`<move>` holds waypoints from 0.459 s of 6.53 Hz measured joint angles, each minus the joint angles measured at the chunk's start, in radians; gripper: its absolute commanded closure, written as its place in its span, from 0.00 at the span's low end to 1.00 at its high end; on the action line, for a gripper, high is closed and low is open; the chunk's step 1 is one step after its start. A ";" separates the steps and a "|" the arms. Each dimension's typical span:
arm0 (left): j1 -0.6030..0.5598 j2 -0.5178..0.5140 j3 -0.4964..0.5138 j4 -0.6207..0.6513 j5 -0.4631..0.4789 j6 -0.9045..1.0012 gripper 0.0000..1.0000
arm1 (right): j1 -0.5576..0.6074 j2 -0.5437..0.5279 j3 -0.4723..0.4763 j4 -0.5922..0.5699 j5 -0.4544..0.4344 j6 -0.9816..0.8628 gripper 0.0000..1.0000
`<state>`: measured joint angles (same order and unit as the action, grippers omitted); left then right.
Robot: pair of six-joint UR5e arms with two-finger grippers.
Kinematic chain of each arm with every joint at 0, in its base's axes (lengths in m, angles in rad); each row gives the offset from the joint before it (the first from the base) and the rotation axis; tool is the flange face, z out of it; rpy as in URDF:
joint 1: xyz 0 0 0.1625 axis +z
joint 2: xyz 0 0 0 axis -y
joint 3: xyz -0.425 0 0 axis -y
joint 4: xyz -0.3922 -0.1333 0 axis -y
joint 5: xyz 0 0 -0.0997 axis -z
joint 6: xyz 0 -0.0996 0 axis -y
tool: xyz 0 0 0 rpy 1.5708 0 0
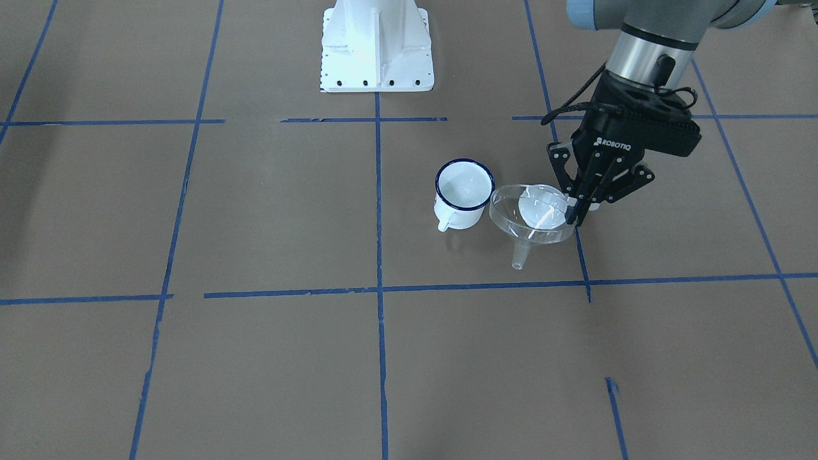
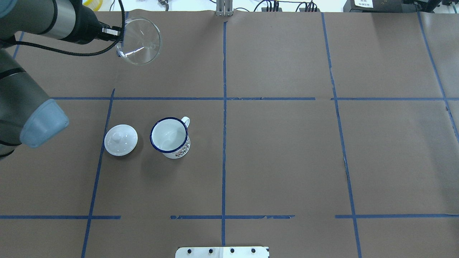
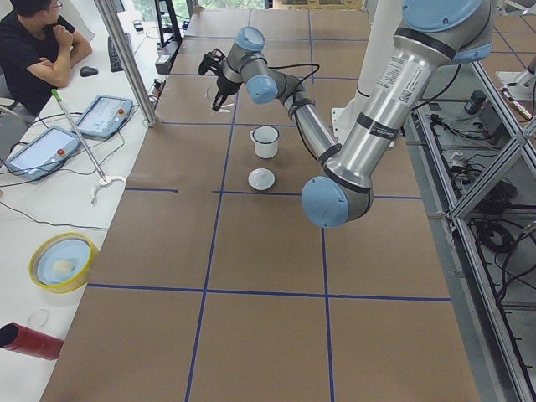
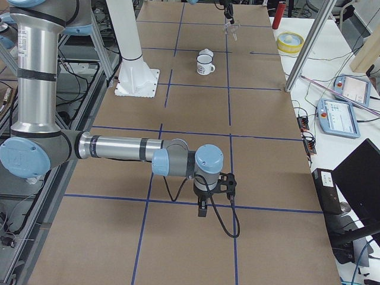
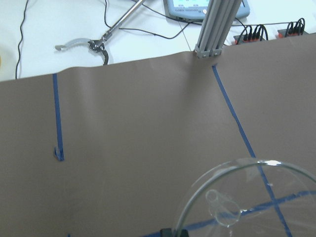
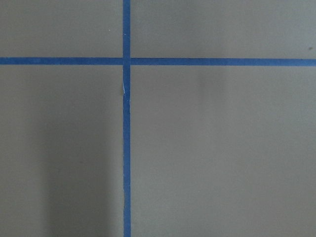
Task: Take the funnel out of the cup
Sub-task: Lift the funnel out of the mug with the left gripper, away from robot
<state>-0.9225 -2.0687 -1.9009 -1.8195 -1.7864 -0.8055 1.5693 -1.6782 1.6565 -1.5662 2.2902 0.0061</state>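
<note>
Left gripper (image 1: pixel 577 213): clenched on the rim of the funnel (image 1: pixel 528 218), 2 fingers pinching the edge of the cone.
Funnel: out of the cup (image 1: pixel 464 190), held in the air by the left gripper, touching nothing else. It is tilted, with the spout angled down and toward the operators' side. In the overhead view it sits well apart from the cup, toward the table's far left.
Cup: upright on the table (image 2: pixel 287 161), nothing inside, blue rim up, handle pointing away from the robot.
Lid (image 2: pixel 121 139): white, domed, knob up, on the table just beside the cup on the robot's left, not touching it.
Right gripper (image 4: pixel 202 209): shows only in the right side view, pointing down over the table, well apart from the cup. Its fingers are apart.
Right wrist view: only brown table cover and 2 crossing blue tape lines.
Left wrist view: funnel rim and spout at the bottom edge, brown cover beyond.
</note>
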 measured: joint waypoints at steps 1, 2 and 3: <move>0.003 0.002 0.066 -0.106 0.078 0.002 1.00 | 0.000 0.000 -0.001 0.000 0.000 0.000 0.00; 0.005 0.013 0.153 -0.256 0.139 0.002 1.00 | 0.000 0.000 -0.001 0.000 0.000 0.000 0.00; 0.007 0.028 0.232 -0.394 0.185 0.002 1.00 | 0.000 0.000 -0.001 0.000 0.000 0.000 0.00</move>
<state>-0.9158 -2.0409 -1.6686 -2.2134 -1.6017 -0.8034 1.5693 -1.6782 1.6555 -1.5662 2.2903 0.0061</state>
